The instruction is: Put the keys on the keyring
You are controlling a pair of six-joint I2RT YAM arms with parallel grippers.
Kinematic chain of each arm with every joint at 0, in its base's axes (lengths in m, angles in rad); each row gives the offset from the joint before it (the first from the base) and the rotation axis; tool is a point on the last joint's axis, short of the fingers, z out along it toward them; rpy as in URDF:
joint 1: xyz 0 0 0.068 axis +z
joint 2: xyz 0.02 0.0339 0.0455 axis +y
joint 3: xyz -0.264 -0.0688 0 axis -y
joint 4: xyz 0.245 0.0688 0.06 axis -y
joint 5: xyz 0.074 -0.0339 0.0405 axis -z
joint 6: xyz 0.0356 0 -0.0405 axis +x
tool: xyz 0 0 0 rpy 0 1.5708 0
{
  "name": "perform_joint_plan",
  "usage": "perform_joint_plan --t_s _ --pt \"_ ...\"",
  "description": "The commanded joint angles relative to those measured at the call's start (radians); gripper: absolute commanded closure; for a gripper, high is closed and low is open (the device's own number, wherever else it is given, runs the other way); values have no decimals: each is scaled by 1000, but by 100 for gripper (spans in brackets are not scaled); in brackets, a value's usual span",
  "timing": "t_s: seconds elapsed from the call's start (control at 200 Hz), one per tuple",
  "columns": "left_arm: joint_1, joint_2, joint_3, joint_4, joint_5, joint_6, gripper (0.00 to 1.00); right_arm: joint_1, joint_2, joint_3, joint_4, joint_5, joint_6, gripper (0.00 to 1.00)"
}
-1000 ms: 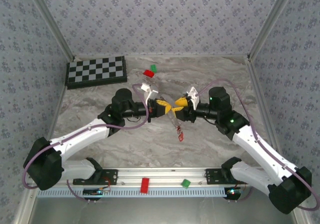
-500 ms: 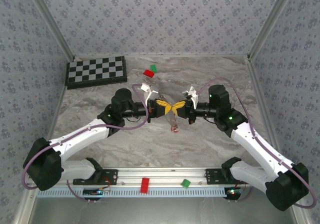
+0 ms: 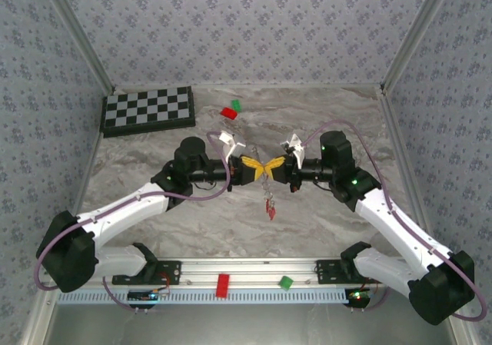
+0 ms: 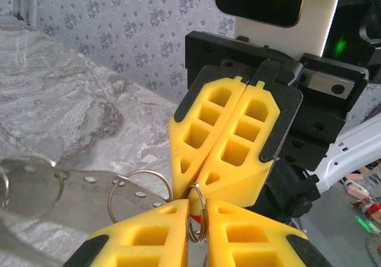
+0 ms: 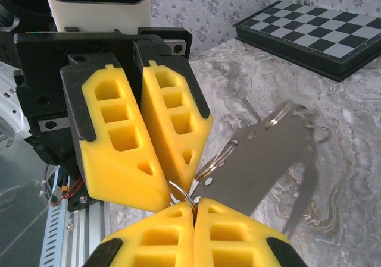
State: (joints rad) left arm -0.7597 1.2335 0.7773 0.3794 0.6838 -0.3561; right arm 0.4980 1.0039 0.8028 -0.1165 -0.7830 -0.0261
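The keyring point(image 5: 268, 154) (light, floppy, likely slippery) wants holding by its wire ring: right gripper point(image 5: 193, 206) jaws pressed onto it, left gripper point(image 4: 197, 204) jaws nipping it opposite

The left gripper point(image 3: 260, 167) and right gripper point(image 3: 272, 167) met tip to tip above mid-table. The keyring point(image 5: 268, 160) was caught at the join and the keys point(image 3: 270, 207) dangled beneath, blocking any way between them. Bare table point(image 3: 192, 230) lay open toward the near rail point(image 3: 246, 267). Farther back, the chessboard point(image 3: 148, 111) filled the left corner, and a red block point(image 3: 228, 113) and green block point(image 3: 237, 105) sat beside it.
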Motion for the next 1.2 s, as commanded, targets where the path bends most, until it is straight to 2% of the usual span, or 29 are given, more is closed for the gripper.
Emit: perform_joint_plan --t_s 0.0,0.09,0.235,0.33,0.365,0.415,0.455,0.67,1.095,1.194 --pt "-7 7 52 2 12 17 88 8 -18 42 -7 -36 -17 100" --pt "-7 2 49 6 -11 17 100 14 -14 47 -27 -33 -29 100" --pt "-6 -5 38 31 -24 11 100 20 -19 46 -34 -1 -36 100" --pt "-7 -12 31 43 -16 13 100 23 -39 45 -42 35 -44 95" --pt "-6 -14 29 41 -18 15 100 25 -49 42 -44 57 -44 90" --pt "-6 -19 27 44 -17 20 100 26 -67 35 -44 92 -49 69" --pt "-7 -22 24 49 -18 19 100 26 -85 25 -41 115 -54 66" --pt "-6 -33 21 55 -18 20 100 33 -152 -12 -20 197 -66 69" --pt "-6 -62 20 49 -24 17 100 103 -112 4 -84 328 -124 71" --pt "-7 -68 19 49 -24 16 100 108 -119 1 -79 332 -123 82"
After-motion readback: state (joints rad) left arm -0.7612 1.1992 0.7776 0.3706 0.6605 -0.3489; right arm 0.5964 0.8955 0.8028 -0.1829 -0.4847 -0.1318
